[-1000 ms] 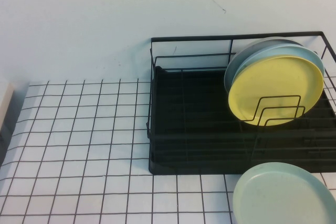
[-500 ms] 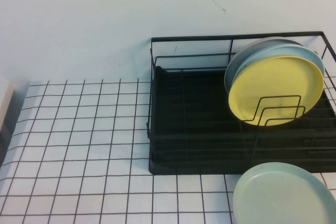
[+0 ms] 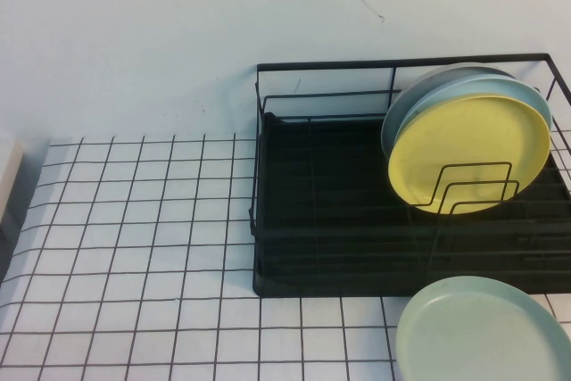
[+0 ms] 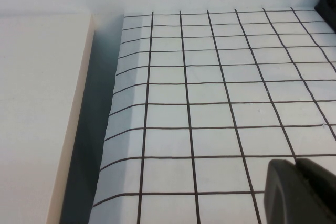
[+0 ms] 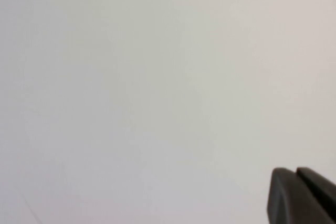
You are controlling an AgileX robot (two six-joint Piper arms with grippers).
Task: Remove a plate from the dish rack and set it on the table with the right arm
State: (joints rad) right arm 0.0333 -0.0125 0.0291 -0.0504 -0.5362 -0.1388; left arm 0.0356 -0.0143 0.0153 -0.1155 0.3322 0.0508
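plate (image 3: pixel 468 151) upright in dish rack (image 3: pixel 312 220), face fwd, L gripper (image 4: pixel 299 192) & R gripper (image 5: pixel 299 195) shut

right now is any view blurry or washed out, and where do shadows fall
High view: sharp and evenly lit; the dish rack casts no visible shadow on the wall behind it. Left wrist view: clear grid on the table, shadow along its edge, left gripper a dark corner blur. Right wrist view: only featureless pale surface, right gripper soft-edged in the corner.
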